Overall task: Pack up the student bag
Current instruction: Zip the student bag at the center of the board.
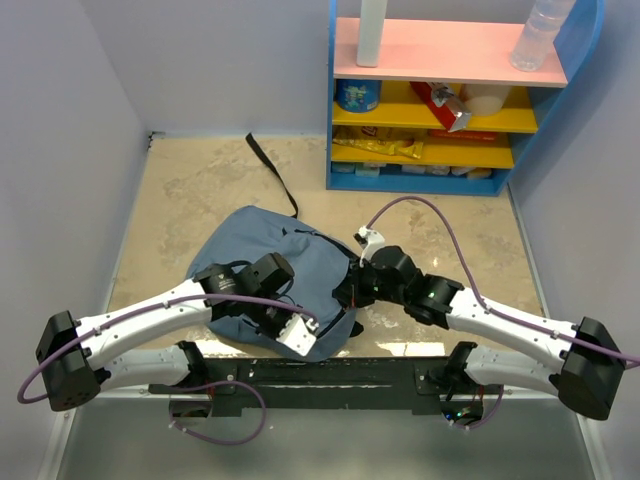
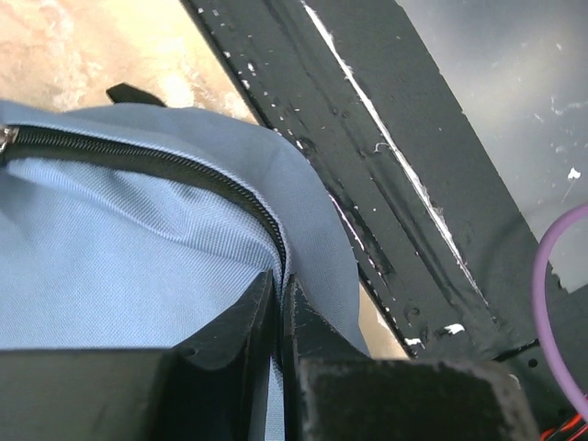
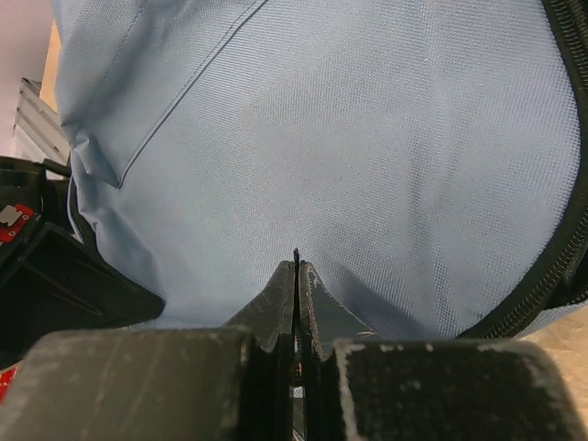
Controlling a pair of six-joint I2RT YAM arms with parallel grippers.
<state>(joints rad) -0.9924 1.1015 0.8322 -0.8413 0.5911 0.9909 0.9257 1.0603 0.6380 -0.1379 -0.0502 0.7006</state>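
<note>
On the left, at the near edge of the table (image 1: pixel 170 200), the left gripper (image 2: pixel 279 281) pinches the zipper rim (image 2: pixel 165 167) of the student bag (image 1: pixel 262 268), its fingers nearly together around the fabric. The bag lies at centre, close to the arm bases, with a black strap (image 1: pixel 272 170) trailing away. To the right, the right gripper (image 3: pixel 296 268) presses its fingers together against the blue panel; whether a fold is caught cannot be told. A shelf unit (image 1: pixel 440 52) stands far right.
</note>
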